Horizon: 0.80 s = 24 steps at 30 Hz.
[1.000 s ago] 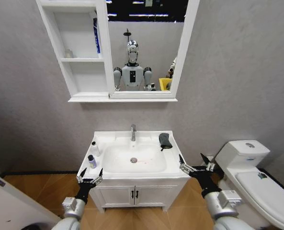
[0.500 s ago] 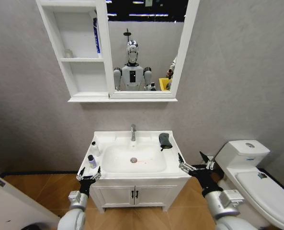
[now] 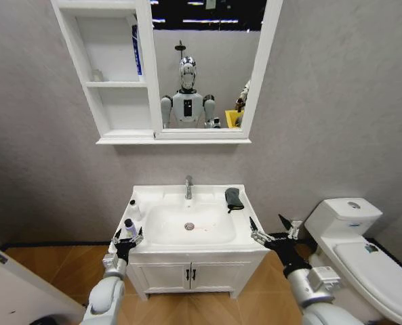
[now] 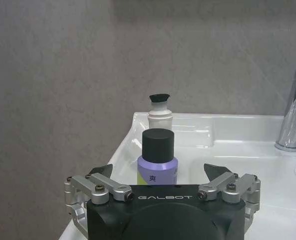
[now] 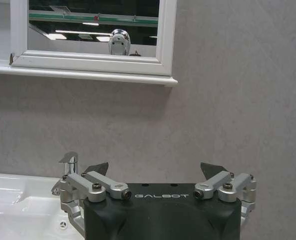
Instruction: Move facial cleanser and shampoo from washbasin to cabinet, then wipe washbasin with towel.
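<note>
With jaws wide, the left gripper (image 4: 157, 172) should straddle the small purple black-capped facial cleanser (image 4: 157, 159) on the white ceramic washbasin (image 3: 187, 252), sparing the slim white shampoo (image 4: 159, 114) just behind; the right gripper (image 3: 271, 230), equally wide, waits beside that washbasin.

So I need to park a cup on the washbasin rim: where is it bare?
The rim right of the faucet is bare up to the towel, and the right front corner of the washbasin is free. The left rim is crowded: shampoo, facial cleanser, left gripper.
</note>
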{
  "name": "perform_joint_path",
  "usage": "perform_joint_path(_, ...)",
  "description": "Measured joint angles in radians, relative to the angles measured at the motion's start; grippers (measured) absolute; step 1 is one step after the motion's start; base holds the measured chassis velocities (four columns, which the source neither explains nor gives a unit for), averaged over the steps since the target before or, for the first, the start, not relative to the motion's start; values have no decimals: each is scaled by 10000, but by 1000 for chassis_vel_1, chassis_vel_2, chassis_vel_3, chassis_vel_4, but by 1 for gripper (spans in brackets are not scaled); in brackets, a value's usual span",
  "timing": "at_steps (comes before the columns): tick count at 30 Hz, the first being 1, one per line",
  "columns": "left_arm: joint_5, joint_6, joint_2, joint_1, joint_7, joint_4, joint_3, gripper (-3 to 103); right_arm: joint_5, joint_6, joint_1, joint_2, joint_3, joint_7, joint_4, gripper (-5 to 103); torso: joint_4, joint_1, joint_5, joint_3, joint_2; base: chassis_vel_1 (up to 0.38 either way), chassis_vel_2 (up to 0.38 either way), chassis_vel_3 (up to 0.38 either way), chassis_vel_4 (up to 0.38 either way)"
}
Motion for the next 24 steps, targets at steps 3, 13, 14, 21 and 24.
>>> perform_joint_path(3,9,23,59,-192,-13,187,31,100,62,72,25,-21,15,-2,-90,100,-2,0,0,0,0,0,0,0,0)
perform_joint_path(13,18,227,20,-390,-77,436,148,88,109,148,50,2,25,17,-245,100,-2,-1,0,0,0,0,0,0,0)
perform_joint_path(14,18,227,5,-403,-93,487,139,82,122,149,55,-3,24,19,-246,100,-2,-1,0,0,0,0,0,0,0)
perform_joint_path(21,11,200,-10,-364,-95,490,92,55,126,149,43,33,-27,29,-286,100,-2,-1,0,0,0,0,0,0,0)
perform_joint_path(24,-31,193,-3,-350,-87,429,75,49,110,149,43,46,-69,23,-286,100,-3,-1,0,-1,0,0,0,0,0)
